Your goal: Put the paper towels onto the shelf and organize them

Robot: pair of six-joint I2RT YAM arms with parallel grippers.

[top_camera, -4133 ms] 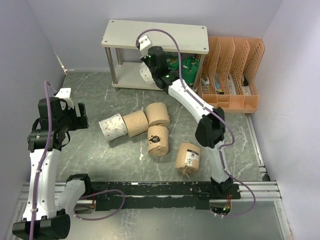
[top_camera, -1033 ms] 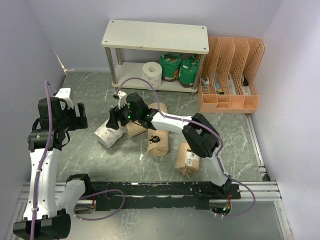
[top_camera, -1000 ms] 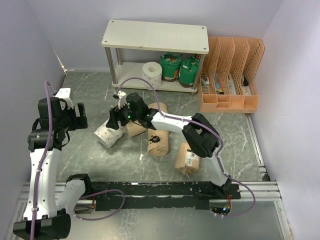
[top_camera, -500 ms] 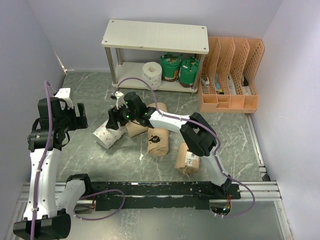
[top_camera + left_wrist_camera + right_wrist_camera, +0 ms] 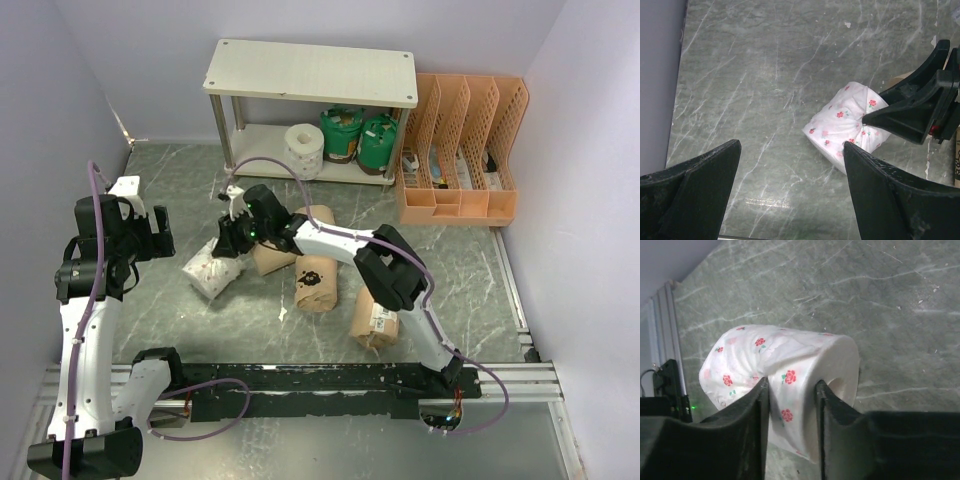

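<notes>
one floral roll (image 5: 790, 355), right jaws pinching it

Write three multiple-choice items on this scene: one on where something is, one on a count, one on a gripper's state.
1. Where on the shelf do the green-wrapped rolls stand? A top board; B lower board; C off it.
2. How many rolls does the shelf hold? A one; B five; C three.
3. How do the jaws of the right gripper stand? A pinched on the floral roll; B wide open, empty; C out of view.
1 B: both stand under the top board. 2 C: a white roll and the two green ones. 3 A: the right wrist view shows its wrap squeezed between them.
</notes>
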